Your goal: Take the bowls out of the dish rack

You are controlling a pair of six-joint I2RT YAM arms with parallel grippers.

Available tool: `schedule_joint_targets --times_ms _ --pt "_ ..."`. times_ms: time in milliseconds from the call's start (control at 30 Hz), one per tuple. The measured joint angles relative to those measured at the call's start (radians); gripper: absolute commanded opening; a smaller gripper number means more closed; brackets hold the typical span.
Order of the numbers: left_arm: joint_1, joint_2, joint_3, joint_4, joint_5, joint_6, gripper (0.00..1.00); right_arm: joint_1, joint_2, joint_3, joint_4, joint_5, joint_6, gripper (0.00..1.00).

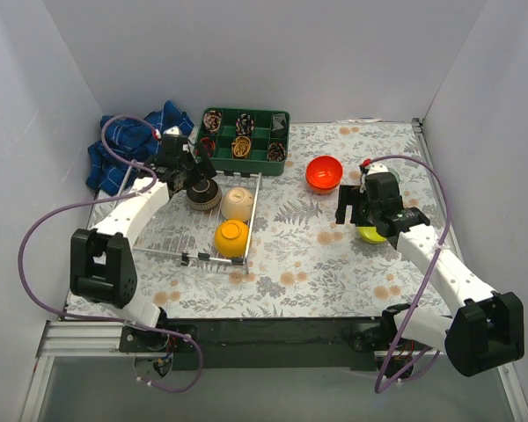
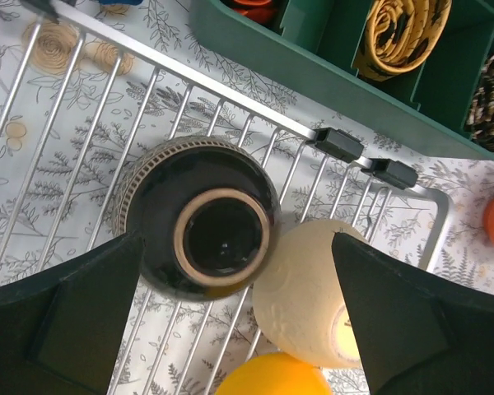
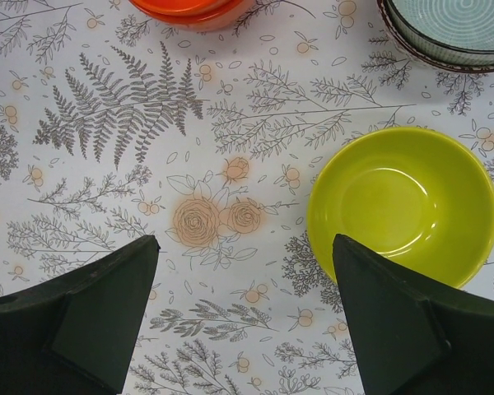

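The left gripper [image 2: 237, 247] hangs spread wide over the dark brown bowl [image 2: 160, 206], which sits upside down, foot ring up, near the far end of the dish rack [image 2: 173, 67], at about 9 o'clock on the table. The main hazard is the beige bowl [image 2: 305, 296] pressed against it at 4 o'clock. A finger coming down on that side could land on the beige dome rather than in the narrow gap, shoving it into the yellow-orange bowl [image 2: 272, 374]. Glossy curved walls could also squirt out of a shallow pinch. The right gripper [image 3: 245, 243], also spread and holding nothing, hovers beside the lime green bowl [image 3: 399, 202], which rests on the table at 3 o'clock.
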Motion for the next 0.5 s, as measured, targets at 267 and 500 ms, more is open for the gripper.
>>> schedule_joint_targets --times_ms 267,500 --pt "0.048 -0.196 -0.119 -0.016 0.019 -0.055 0.98 0.0 -0.003 0.0 -0.012 -0.018 -0.01 0.94" --pt "0.161 -0.254 -0.301 0.056 0.153 -0.171 0.98 0.0 -0.011 0.0 -0.015 -0.056 -0.023 0.93"
